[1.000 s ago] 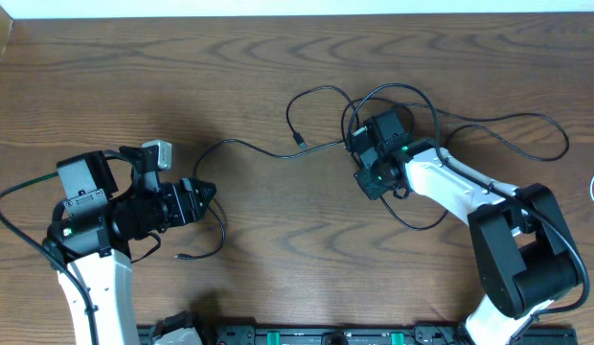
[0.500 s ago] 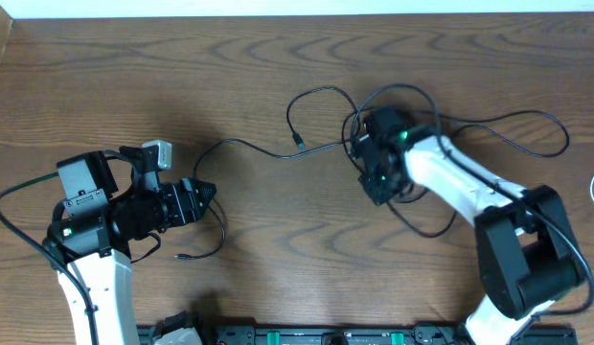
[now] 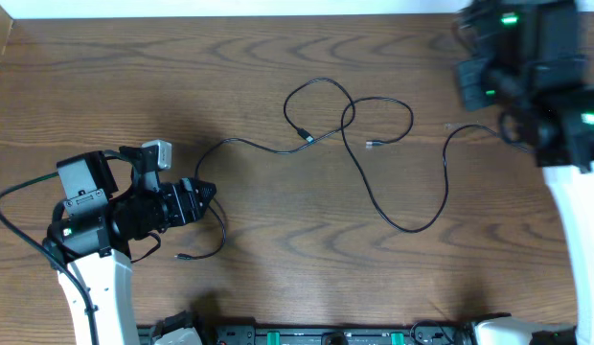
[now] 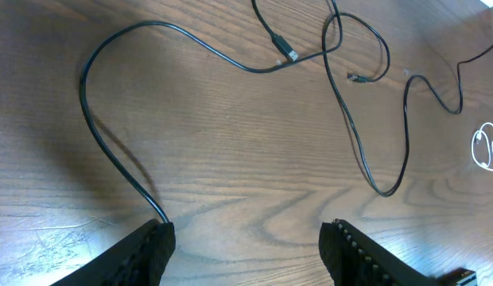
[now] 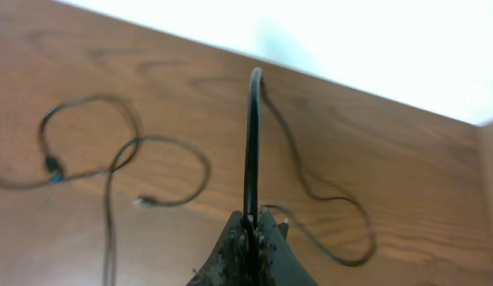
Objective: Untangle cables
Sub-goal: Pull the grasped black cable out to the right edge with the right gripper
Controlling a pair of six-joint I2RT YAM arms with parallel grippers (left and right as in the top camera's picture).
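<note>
Cables (image 3: 374,182): mid-worktop (image 3: 278,48), spread in loose curves. Unsolved crossing at loops (image 3: 347,113), upper middle; plug (image 3: 302,140) lies against neighbouring strand. One strand runs right and rises to right claw (image 5: 250,226), pinched shut on it, high over far right. Another trails to left claw (image 4: 246,232): jaws apart, nothing gripped, strand just beside one finger. Whitish cord (image 4: 487,148) apart at right. Judgement: partly done; loops to clear.

The right arm (image 3: 527,67) has swung up away from the cables (image 3: 378,101), its fingers (image 5: 233,248) pulling one cord (image 5: 250,143) clear.
</note>
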